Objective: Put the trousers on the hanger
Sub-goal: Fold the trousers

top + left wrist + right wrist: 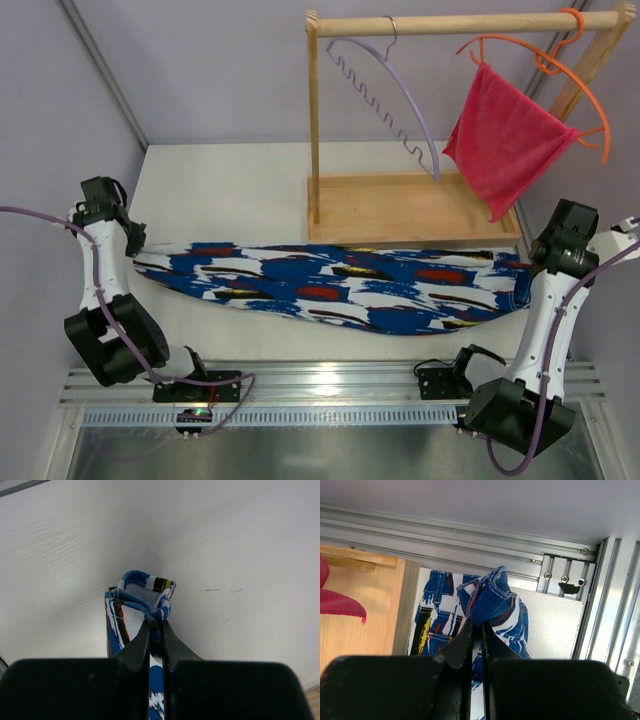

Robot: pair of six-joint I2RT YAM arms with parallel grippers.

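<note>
The blue patterned trousers (340,288) lie stretched across the table from left to right, in front of the wooden rack. My left gripper (137,243) is shut on their left end, a bunched hem (150,602). At the far right my right gripper (535,262) is shut on the other end, a folded waistband (492,602). The pale lavender hanger (392,95) with its wavy bar hangs by a metal hook from the rack's top rail, behind the trousers and apart from both grippers.
A wooden rack (400,205) with a flat base stands at the back of the table. An orange hanger (560,70) carrying a pink-red cloth (505,135) hangs at the rail's right end. Aluminium framing (600,580) borders the table on the right.
</note>
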